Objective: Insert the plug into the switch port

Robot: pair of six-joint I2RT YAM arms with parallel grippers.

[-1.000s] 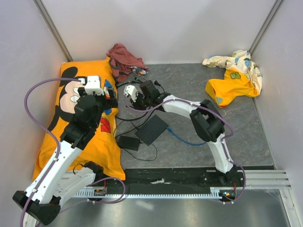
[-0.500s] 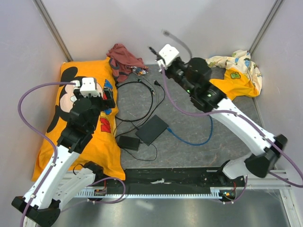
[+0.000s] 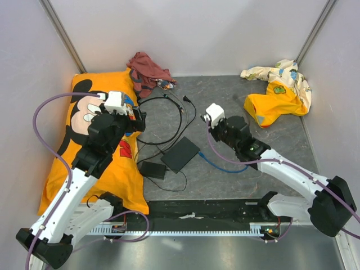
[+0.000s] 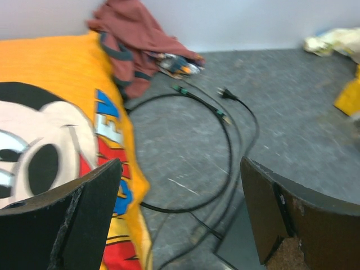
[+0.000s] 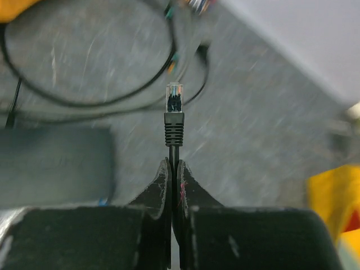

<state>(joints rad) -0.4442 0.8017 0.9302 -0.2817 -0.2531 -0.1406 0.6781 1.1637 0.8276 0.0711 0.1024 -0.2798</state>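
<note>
The switch (image 3: 181,153) is a thin flat black box lying on the grey floor; its port does not show. It also shows blurred at the left of the right wrist view (image 5: 56,160). My right gripper (image 3: 205,118) (image 5: 172,164) is shut on the cable just behind a black network plug (image 5: 174,107) with a clear tip. It holds the plug in the air to the upper right of the switch. A blue cable (image 3: 220,166) trails from under the arm to the switch. My left gripper (image 3: 138,118) (image 4: 180,166) is open and empty at the pillow's right edge.
A black adapter brick (image 3: 152,169) lies left of the switch, with black cord loops (image 3: 169,121) (image 4: 225,140) behind. A Mickey pillow (image 3: 90,140) fills the left side. A maroon cloth (image 3: 147,70) lies at the back, and a yellow garment (image 3: 278,93) at the back right.
My right arm swung from beside the left gripper up to the back wall, then came down right of the switch, still holding the plug. My left gripper shifted slightly right.
</note>
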